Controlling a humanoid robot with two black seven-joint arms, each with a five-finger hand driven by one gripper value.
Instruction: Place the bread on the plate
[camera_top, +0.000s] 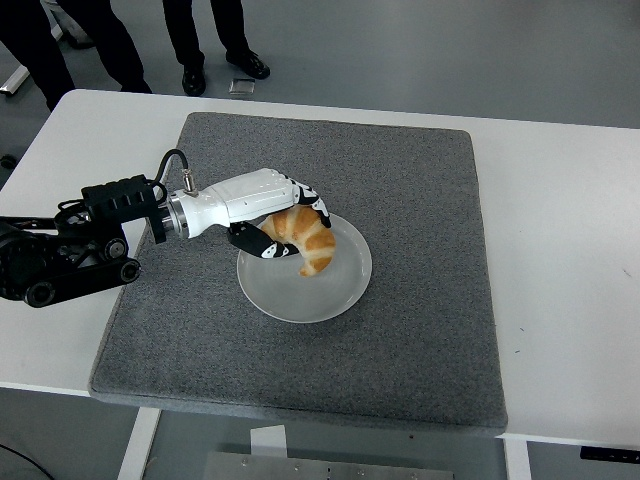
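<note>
A golden croissant (303, 238) is held in my left hand (285, 222), whose white and black fingers (312, 202) curl around its upper end. The croissant sits low over the far part of the white round plate (340, 290), its lower tip on or just above the plate surface; I cannot tell if it touches. The plate lies in the middle of a grey mat (420, 200). My left arm (90, 245) reaches in from the left edge. The right arm does not show.
The grey mat covers most of the white table (560, 250). Legs and shoes of people (215, 45) stand beyond the far edge of the table at the top left.
</note>
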